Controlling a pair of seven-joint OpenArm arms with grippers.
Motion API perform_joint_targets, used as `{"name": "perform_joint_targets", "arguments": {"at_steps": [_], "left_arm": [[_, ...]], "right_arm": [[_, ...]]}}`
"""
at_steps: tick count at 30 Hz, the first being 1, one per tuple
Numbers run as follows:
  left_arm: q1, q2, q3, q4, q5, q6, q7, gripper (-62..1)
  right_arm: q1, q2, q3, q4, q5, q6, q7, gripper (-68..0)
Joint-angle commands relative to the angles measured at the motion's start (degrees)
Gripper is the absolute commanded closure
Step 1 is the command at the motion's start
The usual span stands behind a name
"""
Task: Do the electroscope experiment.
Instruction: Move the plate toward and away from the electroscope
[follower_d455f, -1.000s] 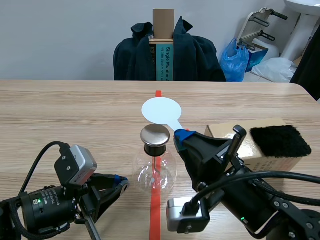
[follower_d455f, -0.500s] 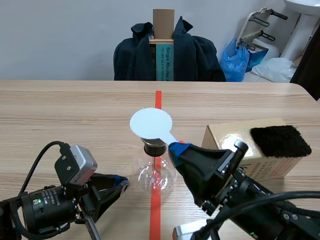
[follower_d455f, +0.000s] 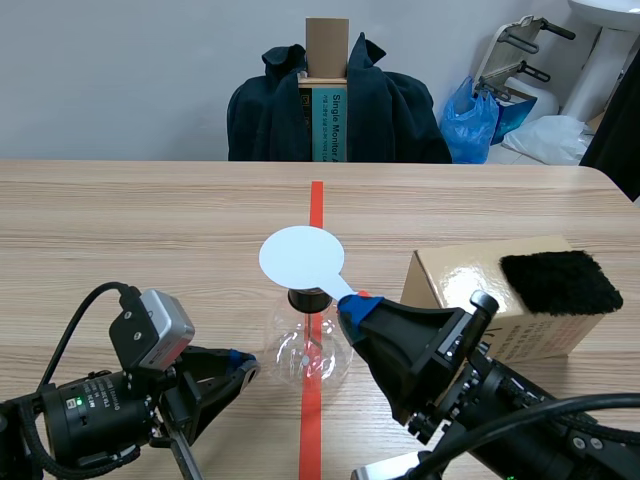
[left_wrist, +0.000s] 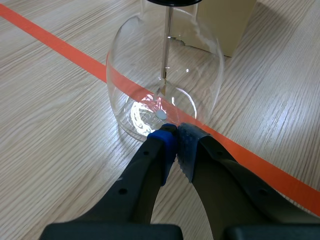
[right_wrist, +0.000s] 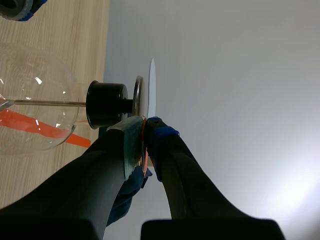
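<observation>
The electroscope is a clear glass flask (follower_d455f: 308, 345) with a black stopper (follower_d455f: 306, 297), standing on the orange tape line. My right gripper (follower_d455f: 352, 302) is shut on the handle of a white round paddle (follower_d455f: 300, 256), whose disc hovers over the flask's top and hides the metal cap. In the right wrist view the paddle disc (right_wrist: 151, 95) lies edge-on right against the metal cap (right_wrist: 137, 97); contact cannot be told. My left gripper (left_wrist: 176, 140) rests shut on nothing, its tips beside the flask, a little above the table.
A cardboard box (follower_d455f: 470, 290) stands right of the flask, with a black furry cloth (follower_d455f: 558, 282) on top of it. Beyond the table's far edge is a chair draped with a dark jacket (follower_d455f: 340, 110). A blue bag (follower_d455f: 470, 120) sits behind at the right.
My right gripper carried the white paddle left and toward me, from behind the flask's metal cap to directly over it, so the cap is now covered. The left arm stayed still.
</observation>
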Motion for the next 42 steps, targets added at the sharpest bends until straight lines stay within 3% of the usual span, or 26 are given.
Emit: {"name": "perform_joint_targets", "arguments": {"at_steps": [1, 28, 34, 42], "left_arm": [[-0.17, 0.28, -0.31, 0.83, -0.59, -0.09, -0.94, -3.0], [-0.17, 0.28, -0.31, 0.83, -0.59, -0.09, -0.92, -3.0], [-0.17, 0.28, -0.31, 0.83, -0.59, -0.09, -0.92, -3.0], [-0.17, 0.28, -0.31, 0.83, -0.59, -0.09, -0.92, -3.0]], "right_arm": [[0.17, 0.31, 0.35, 1.22, 0.37, -0.79, 0.13, -0.6], [0.2, 0.31, 0.35, 1.22, 0.44, -0.87, -18.56, -0.6], [0.2, 0.31, 0.33, 1.22, 0.44, -0.87, -18.01, -0.6], [0.2, 0.31, 0.33, 1.22, 0.44, -0.87, -10.32, -0.6]]}}
